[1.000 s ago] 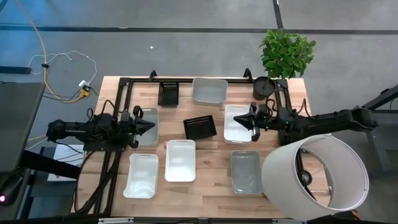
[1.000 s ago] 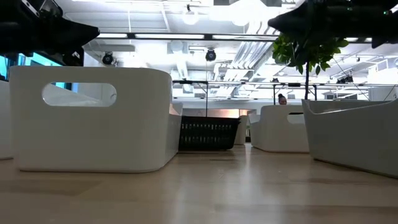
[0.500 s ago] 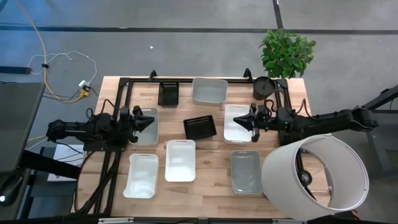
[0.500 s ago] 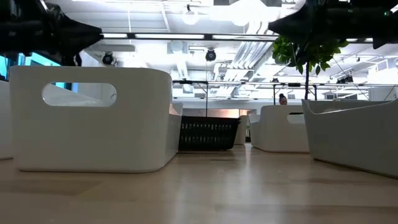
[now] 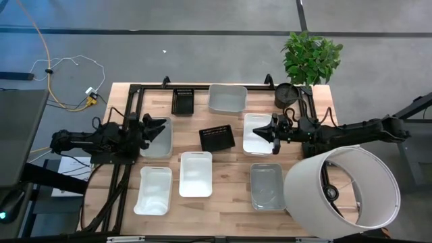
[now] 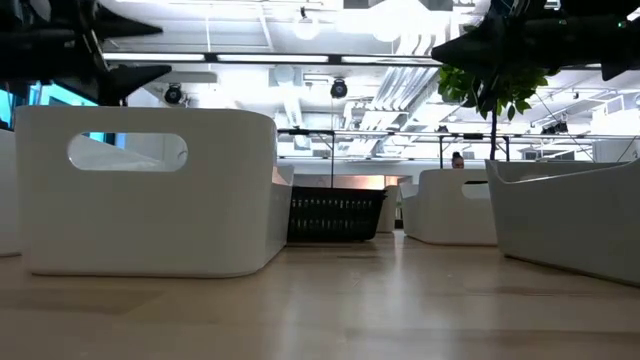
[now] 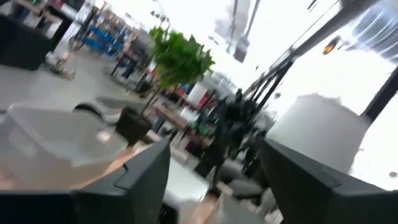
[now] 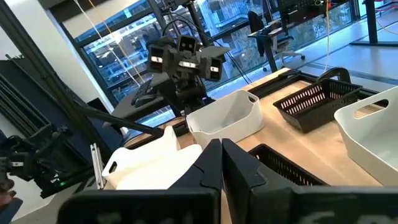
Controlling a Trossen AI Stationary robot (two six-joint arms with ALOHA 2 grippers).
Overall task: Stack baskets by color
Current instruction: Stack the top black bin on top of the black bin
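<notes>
While the left gripper (image 5: 159, 127) is hanging with its fingers spread over the clear basket (image 5: 159, 144) at the table's left edge, holding nothing, the black basket (image 5: 217, 138) is lying mid-table. Further right, the right gripper (image 5: 265, 131) is hovering clenched and empty above a white basket (image 5: 256, 139). If the left arm is swinging low, a finger may be catching the clear basket's rim and dragging it.

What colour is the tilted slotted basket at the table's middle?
Black; the slotted basket shows best in the high view.

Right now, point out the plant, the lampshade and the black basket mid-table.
plant (image 5: 312, 57): high view, on its leaves.
lampshade (image 5: 368, 177): high view, on its outer wall.
black basket (image 5: 217, 138): high view, on its slotted floor.
</notes>
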